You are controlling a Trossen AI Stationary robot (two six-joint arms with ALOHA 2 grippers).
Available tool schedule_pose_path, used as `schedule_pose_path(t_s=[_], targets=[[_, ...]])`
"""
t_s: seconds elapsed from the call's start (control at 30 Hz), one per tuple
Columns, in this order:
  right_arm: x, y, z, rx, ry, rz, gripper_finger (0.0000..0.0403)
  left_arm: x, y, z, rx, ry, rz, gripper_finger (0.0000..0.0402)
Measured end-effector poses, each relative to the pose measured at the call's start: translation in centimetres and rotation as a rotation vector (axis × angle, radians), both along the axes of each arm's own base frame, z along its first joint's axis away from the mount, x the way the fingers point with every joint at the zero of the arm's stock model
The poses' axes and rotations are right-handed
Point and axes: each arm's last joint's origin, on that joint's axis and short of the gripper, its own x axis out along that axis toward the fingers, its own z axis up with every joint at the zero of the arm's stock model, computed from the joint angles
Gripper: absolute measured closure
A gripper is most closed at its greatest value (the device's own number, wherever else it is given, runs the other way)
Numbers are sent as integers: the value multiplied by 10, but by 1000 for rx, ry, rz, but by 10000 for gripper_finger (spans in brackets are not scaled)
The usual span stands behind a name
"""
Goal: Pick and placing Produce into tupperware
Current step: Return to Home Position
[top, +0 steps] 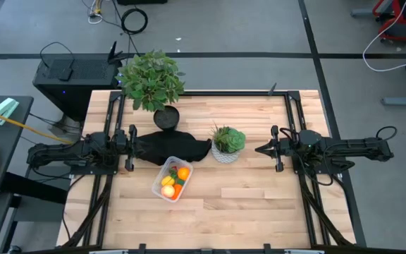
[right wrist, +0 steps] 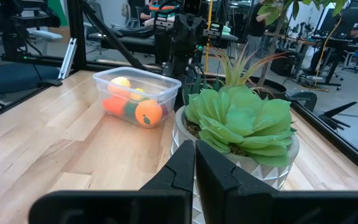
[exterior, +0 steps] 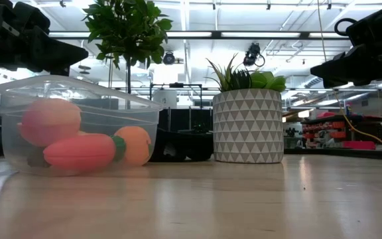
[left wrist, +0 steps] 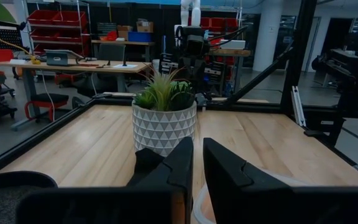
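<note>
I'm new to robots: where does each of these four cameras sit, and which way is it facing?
High view: overhead, looking straight down on the table; the left gripper and right gripper point inward.
Low view: at table-top height, looking level at the tupperware and white pot; both grippers show above.
Left wrist view: on the left wrist, facing the white pot past its own fingers.
Right wrist view: on the right wrist, facing pot and tupperware past its own fingers.
Shared: all four show the white pot.
</note>
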Motion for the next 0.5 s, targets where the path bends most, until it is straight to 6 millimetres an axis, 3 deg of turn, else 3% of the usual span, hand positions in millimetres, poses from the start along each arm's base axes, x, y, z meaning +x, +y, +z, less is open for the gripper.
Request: schedule_pose_path(t_s=[0.5], targets=[[0, 0, 0, 0, 0, 0, 380, 0, 0, 0, 0, 0, 0, 364]])
